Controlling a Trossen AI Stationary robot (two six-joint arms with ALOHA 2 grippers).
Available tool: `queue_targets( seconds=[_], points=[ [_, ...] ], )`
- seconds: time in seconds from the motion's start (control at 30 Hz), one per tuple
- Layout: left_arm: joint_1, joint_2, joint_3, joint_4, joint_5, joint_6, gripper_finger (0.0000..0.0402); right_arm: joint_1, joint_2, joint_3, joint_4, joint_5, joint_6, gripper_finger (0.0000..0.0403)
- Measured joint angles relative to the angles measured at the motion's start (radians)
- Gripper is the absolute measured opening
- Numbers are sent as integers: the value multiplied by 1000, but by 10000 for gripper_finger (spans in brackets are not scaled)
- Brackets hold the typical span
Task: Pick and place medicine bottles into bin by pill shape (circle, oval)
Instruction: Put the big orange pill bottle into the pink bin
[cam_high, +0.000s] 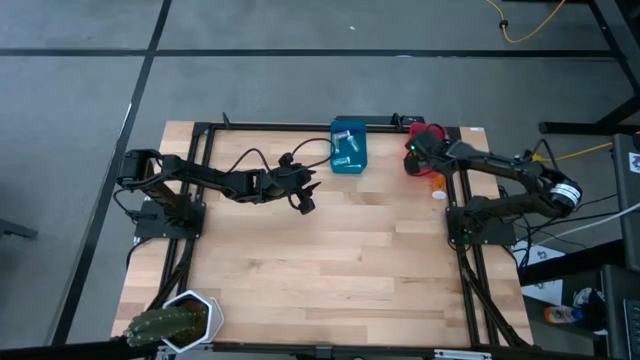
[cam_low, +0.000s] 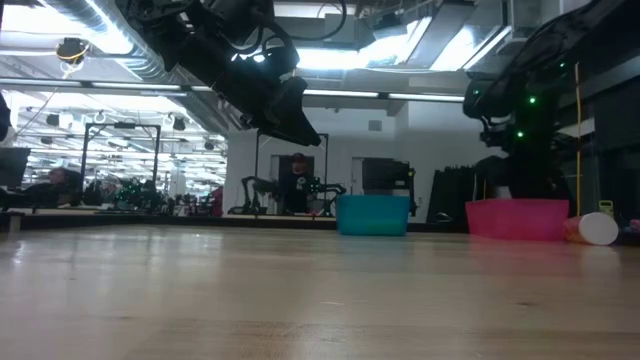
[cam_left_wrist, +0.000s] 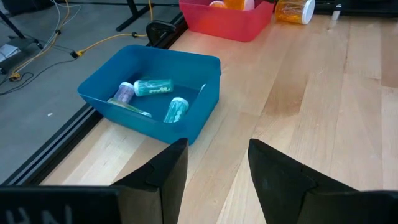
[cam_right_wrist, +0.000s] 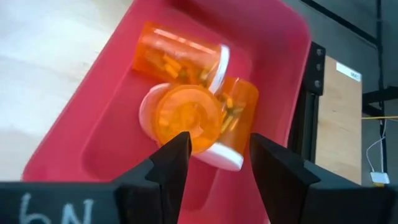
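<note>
Bottles lying sorted in two bins on the tabletop (cam_high: 330, 260)

Right pincer (cam_right_wrist: 214, 152) is hovering, an orange bottle in its grip, over the red bin (cam_right_wrist: 93, 118) holding orange bottles (cam_right_wrist: 186, 115); left pincer (cam_left_wrist: 214, 165) (spread, empty) is hanging near the blue bin (cam_left_wrist: 193, 115) — teal bottles (cam_left_wrist: 153, 87) inside; one orange bottle (cam_high: 438, 186) is lying beside the red bin.

Orange bottles (cam_right_wrist: 186, 112) in red bin (cam_right_wrist: 81, 118); blue bin (cam_left_wrist: 199, 112).

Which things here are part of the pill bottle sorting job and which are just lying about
Part of the job:
- blue bin with teal and purple bottles
- pink bin with orange bottles
- orange bottle lying on the table beside the pink bin

Just lying about:
- white hexagonal pot with a cactus-like plant at the table's near left corner
- cables on the floor
</note>
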Motion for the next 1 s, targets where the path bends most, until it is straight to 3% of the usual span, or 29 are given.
queue_targets(
  seconds=[0.23,0.63,0.83,1.0],
  points=[
    [0,0,0,0,0,0,163,28,-35,-8,-74,-116,23,173],
    [0,0,0,0,0,0,163,29,-35,86,-132,-15,18,173],
    [0,0,0,0,0,0,163,66,-36,204,-343,-92,78,173],
    [0,0,0,0,0,0,163,176,-38,295,-598,-105,203,173]
  ],
)
